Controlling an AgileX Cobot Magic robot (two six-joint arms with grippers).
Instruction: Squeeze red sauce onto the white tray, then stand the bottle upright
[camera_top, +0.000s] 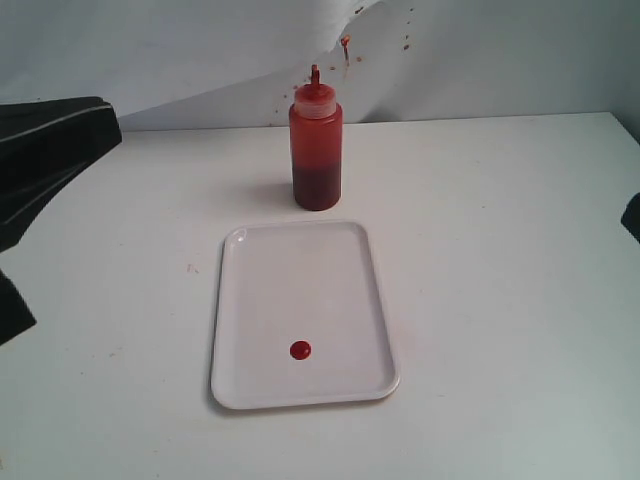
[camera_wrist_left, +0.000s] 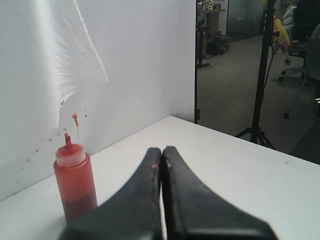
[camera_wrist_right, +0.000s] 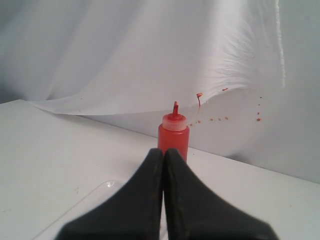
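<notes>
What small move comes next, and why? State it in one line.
Likely none: I would leave both arms parked. The red sauce sits as a round blob on the white tray, the bottle stands upright on the table just behind the tray, and the left gripper and right gripper are shut on nothing, clear of the bottle.

Left end effector (camera_wrist_left: 161, 149): two matte black fingers (camera_wrist_left: 135, 200), broad at the base, tapering to rounded tips, with faint pale scuffs along the inner edges. Right end effector (camera_wrist_right: 164, 150): same black wedge-shaped pair, dull finish. Exterior view: left arm (camera_top: 45, 150) has a black angular shell with lighter ridge lines. Right arm (camera_top: 632, 216) shows only as a black sliver at the edge.
</notes>
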